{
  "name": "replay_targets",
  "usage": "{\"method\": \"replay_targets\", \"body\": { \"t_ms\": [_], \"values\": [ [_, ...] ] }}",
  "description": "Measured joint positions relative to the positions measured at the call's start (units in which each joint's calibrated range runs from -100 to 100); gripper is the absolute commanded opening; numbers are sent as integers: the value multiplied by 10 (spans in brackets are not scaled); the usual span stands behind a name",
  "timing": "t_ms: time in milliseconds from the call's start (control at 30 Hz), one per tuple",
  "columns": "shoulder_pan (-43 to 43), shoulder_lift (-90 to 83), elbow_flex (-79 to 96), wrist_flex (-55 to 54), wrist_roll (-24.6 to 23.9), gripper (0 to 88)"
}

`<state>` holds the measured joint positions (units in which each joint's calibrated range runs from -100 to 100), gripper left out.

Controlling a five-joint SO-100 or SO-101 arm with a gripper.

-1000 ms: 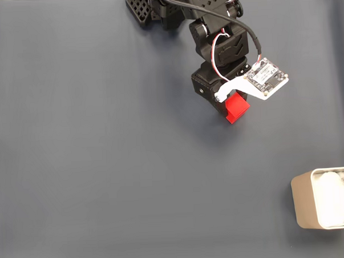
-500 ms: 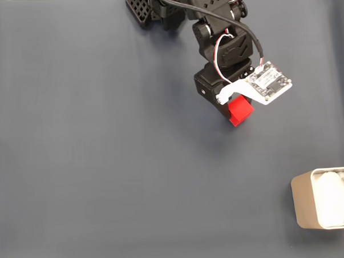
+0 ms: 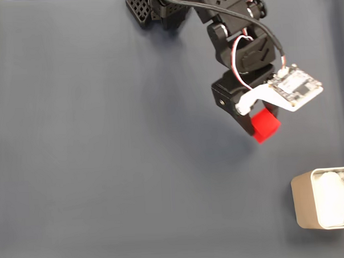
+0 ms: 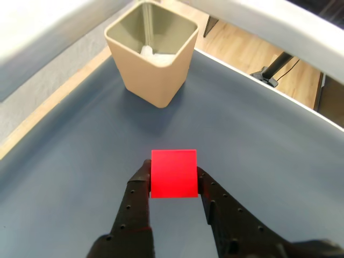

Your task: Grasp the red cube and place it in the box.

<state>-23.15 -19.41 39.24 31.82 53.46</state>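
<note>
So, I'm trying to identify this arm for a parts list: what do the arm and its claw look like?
The arm is matte black plastic with blocky segments; a perforated black part sits near its base at the top edge of the fixed view. A black cable and thin red and white wires run down it to a white bracket carrying a small circuit board. The claw has two black fingers.

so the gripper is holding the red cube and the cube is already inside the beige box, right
Not quite. The gripper does hold the red cube, but the cube is not in the beige box; the wrist view shows it gripped between the fingers, short of the box.
</note>
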Motion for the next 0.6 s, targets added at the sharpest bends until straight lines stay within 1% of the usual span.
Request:
{"method": "replay_targets", "body": {
  "t_ms": [600],
  "values": [
    [-10, 151, -299, 69, 6, 24]
  ]
}}
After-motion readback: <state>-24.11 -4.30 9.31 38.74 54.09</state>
